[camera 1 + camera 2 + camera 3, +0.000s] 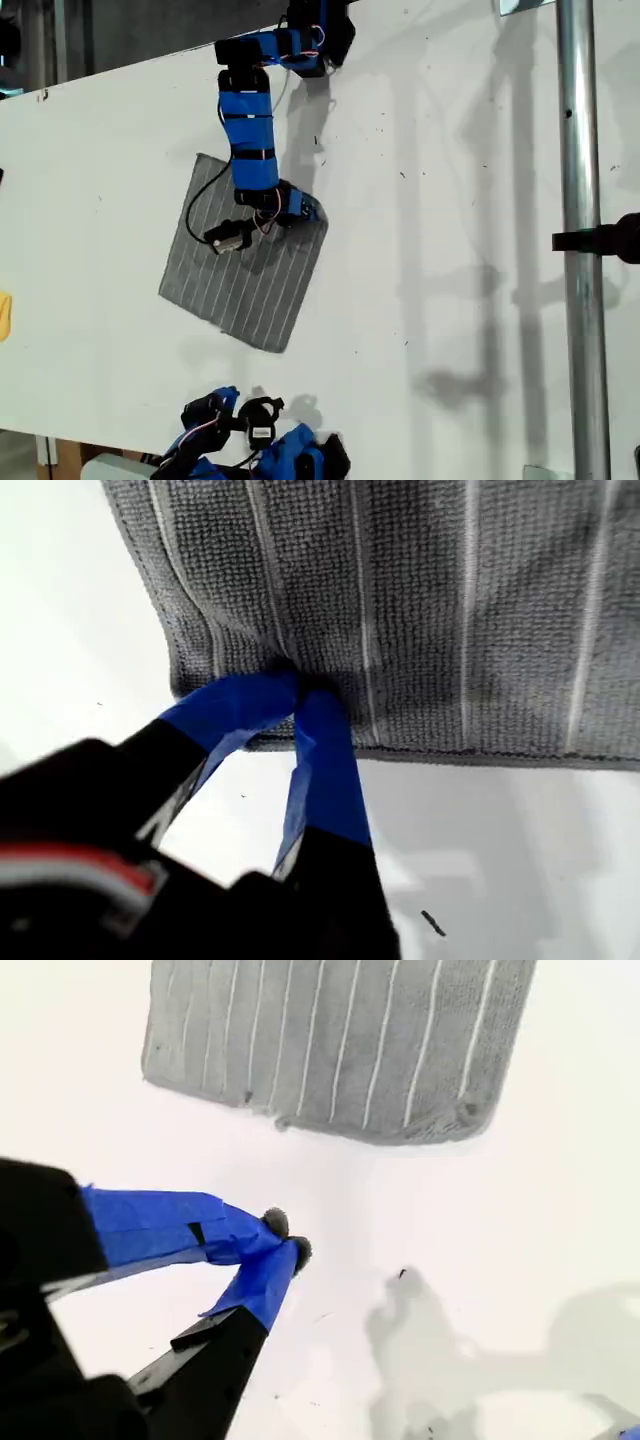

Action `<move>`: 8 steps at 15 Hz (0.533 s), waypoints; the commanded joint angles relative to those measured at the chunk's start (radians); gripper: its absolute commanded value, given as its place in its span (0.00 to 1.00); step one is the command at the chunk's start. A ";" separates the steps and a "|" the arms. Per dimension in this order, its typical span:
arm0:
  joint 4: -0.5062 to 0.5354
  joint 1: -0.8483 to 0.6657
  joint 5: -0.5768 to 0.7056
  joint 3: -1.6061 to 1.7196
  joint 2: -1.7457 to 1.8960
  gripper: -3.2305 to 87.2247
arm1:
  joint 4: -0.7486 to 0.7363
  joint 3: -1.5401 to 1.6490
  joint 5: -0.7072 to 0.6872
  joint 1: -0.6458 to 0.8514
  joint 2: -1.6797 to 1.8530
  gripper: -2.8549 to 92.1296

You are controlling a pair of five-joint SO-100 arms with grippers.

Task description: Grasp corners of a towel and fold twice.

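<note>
My first hand (297, 688) pinches the towel (400, 600) near one edge.

My first gripper (298, 685): arm reaches down from the exterior view's top, jaws pinched together on the towel (420, 600) edge (tips pressed into the cloth). My second gripper (285, 1240): jaws closed, empty, above bare table, arm folded at the exterior view's bottom.

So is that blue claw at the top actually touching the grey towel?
Touching. The first wrist view shows my first claw with its blue tips closed together, pressed into the towel near its edge.
</note>
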 commanded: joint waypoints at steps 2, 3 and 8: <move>0.012 -0.017 0.005 -0.008 0.029 0.00 | 0.040 0.058 0.035 -0.028 0.109 0.03; 0.012 -0.015 0.003 -0.008 0.031 0.00 | 0.052 0.044 0.038 -0.043 0.161 0.03; 0.015 -0.008 -0.002 -0.011 0.037 0.00 | 0.253 -0.173 0.043 -0.061 0.393 0.03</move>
